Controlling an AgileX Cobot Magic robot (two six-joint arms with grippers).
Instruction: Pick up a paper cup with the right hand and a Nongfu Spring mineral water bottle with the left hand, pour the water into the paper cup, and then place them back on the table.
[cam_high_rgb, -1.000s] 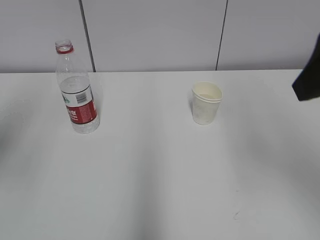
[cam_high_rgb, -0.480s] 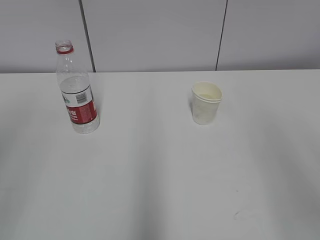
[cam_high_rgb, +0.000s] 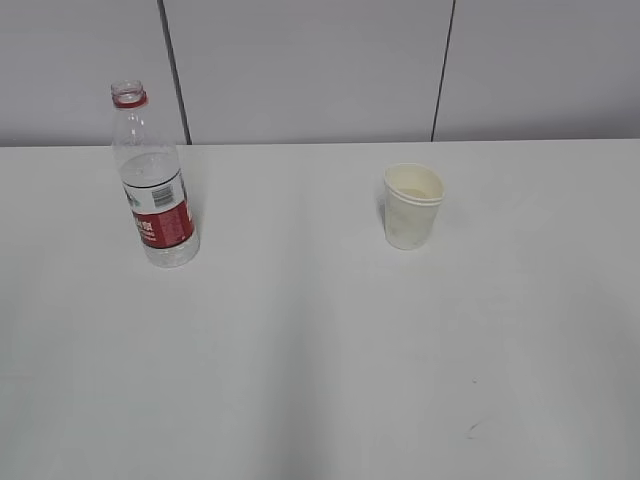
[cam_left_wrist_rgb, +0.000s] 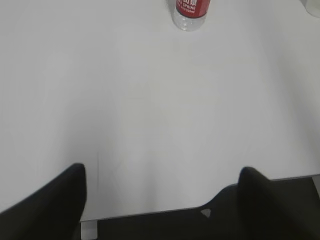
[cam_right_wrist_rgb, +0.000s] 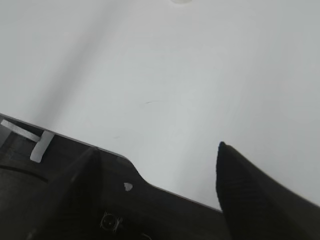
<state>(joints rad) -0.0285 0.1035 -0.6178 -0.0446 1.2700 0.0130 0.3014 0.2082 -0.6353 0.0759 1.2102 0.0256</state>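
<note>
Standing apart near the far edge of the plain white table (cam_high_rgb: 320, 350), the capless clear plastic bottle (cam_high_rgb: 153, 180) and small white paper cup (cam_high_rgb: 412, 205) await wide-open, empty left gripper (cam_left_wrist_rgb: 162, 192) and right gripper (cam_right_wrist_rgb: 160, 172); approach each level, mid-body.

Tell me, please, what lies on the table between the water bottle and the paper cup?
Nothing. In the exterior view only bare white table lies between the water bottle and the paper cup.
</note>
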